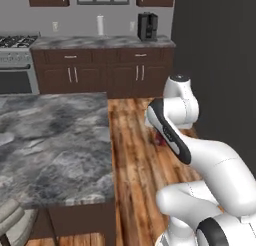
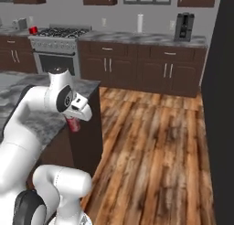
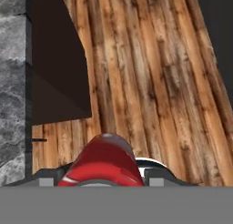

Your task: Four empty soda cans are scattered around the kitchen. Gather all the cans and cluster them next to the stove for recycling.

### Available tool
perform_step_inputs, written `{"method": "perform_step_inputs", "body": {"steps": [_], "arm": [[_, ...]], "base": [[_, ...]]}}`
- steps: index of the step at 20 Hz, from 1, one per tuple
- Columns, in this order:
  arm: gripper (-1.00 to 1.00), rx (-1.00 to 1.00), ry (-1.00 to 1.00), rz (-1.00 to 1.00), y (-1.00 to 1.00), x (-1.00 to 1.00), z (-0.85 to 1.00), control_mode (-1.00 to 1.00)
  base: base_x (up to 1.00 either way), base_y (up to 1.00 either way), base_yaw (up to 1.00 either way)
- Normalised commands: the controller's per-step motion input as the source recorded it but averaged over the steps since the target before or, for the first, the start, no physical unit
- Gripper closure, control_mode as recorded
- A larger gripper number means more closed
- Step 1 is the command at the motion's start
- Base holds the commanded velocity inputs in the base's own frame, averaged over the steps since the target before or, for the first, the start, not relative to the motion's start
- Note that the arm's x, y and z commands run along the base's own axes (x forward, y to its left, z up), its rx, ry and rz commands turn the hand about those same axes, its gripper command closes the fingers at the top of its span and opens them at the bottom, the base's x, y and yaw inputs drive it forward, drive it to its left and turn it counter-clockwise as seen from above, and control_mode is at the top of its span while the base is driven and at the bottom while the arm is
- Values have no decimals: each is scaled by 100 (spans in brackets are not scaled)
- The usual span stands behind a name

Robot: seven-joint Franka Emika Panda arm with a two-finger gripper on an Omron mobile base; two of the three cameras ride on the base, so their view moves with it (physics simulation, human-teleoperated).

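A red soda can [image 3: 104, 164] with a silvery top sits between my gripper's [image 3: 101, 180] fingertips, and the gripper is shut on it. I hold the can [image 2: 73, 124] in the air over the wooden floor, just off the corner of the island; a sliver of its red [image 1: 159, 138] peeks out behind my forearm. The stove [image 2: 57, 45] stands against the back wall, far from my hand, and appears again as the stove [image 1: 15, 55] at the left edge. A second red can [image 2: 33, 30] stands on the counter just left of the stove.
The marble-topped island [image 1: 50, 145] lies to my left with its dark side panel [image 3: 57, 73] close to the hand. A coffee machine [image 2: 183, 26] and paper roll [image 2: 140, 23] stand on the back counter. A tall dark wall [image 1: 220, 55] bounds the right. Wooden floor [image 2: 151, 141] stretches ahead.
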Motion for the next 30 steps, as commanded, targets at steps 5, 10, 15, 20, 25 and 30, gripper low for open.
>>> {"method": "perform_step_inputs", "body": {"steps": [5,10,15,20,25,30], "arm": [[100,0,0,0,0,0,0,100],[100,0,0,0,0,0,0,100],[100,0,0,0,0,0,0,100],[100,0,0,0,0,0,0,100],[100,0,0,0,0,0,0,100],[100,0,0,0,0,0,0,100]], "base": [[100,-97,39],[90,-100,24],[100,-94,33],[100,-52,37],[100,-27,24],[100,-16,23]]}}
